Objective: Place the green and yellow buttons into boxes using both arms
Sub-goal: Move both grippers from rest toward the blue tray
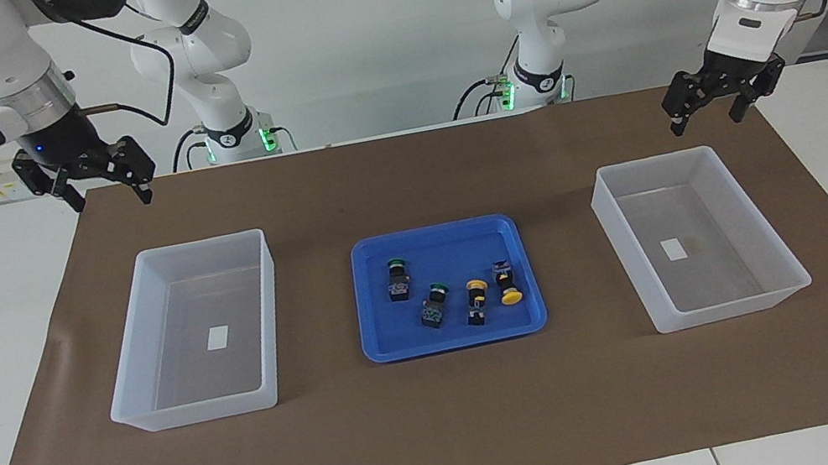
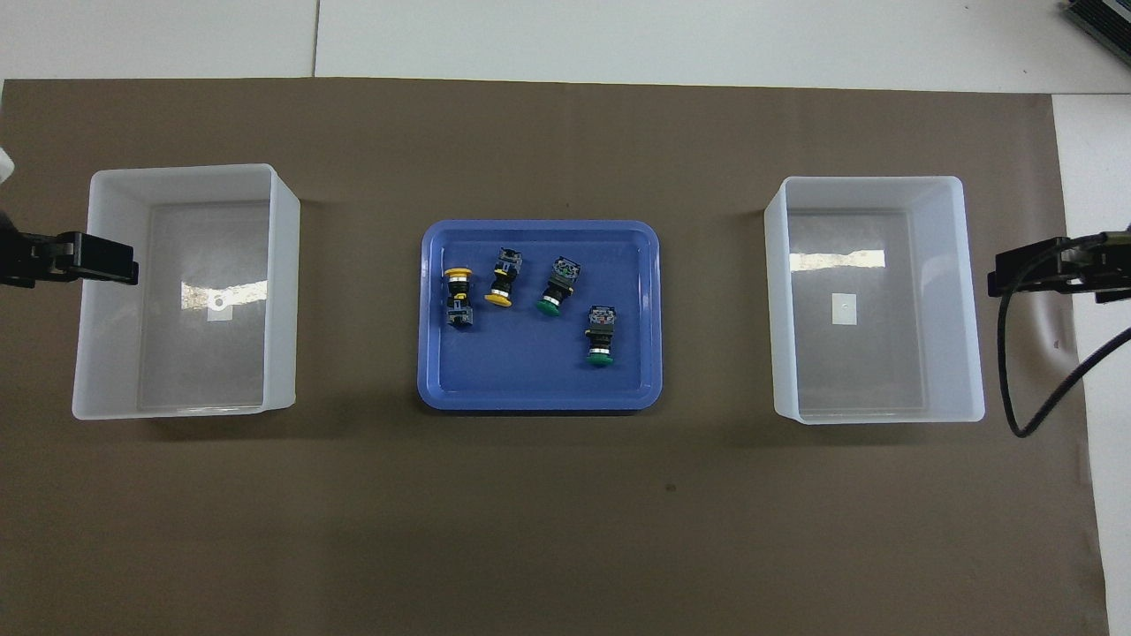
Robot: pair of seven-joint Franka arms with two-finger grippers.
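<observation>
The left gripper (image 1: 715,104) hangs with its fingers spread and nothing between them, raised above the mat at the robots' edge of the box at the left arm's end (image 1: 699,233); the right gripper (image 1: 102,181) is likewise spread and bare, raised near the box at the right arm's end (image 1: 193,331). Both boxes hold nothing. All four buttons lie on their sides in the blue tray (image 1: 456,336) between the boxes, so each gripper must travel inward toward the table's middle and down. The two yellow buttons (image 1: 509,282) (image 1: 477,302) lie toward the left arm's end of the tray, the two green buttons (image 1: 398,279) (image 1: 435,305) toward the right arm's, which probably decides who takes what. Their long axes run roughly along the near-far line, slightly slanted, so closing across the body looks easiest
</observation>
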